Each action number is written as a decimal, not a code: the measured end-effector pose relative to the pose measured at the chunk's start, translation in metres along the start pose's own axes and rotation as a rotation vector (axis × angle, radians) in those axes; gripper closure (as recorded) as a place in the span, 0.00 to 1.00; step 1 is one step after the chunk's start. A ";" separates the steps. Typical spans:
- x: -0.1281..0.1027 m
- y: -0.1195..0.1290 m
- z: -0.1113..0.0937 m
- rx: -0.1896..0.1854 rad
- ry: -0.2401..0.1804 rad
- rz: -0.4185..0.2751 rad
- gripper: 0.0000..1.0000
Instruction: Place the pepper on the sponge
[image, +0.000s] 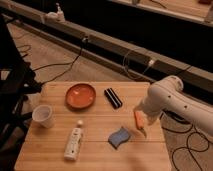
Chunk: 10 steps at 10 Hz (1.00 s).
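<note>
A wooden table (100, 119) stands on a dim brownish floor (50, 50); black cables (75, 57) trail from a long rail (110, 47) behind.

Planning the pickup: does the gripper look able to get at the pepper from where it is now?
Probably yes: the gripper hangs just right of the pepper, close above it, and nothing lies between them.

Lab-like test space: wooden table (95, 150), loose floor cables (56, 66), gripper (146, 119) low over the table's edge.
</note>
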 end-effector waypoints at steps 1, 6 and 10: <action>0.000 0.000 0.000 -0.002 0.002 -0.001 0.35; 0.031 0.018 0.025 -0.135 0.097 -0.076 0.35; 0.032 -0.003 0.065 -0.116 0.068 -0.110 0.35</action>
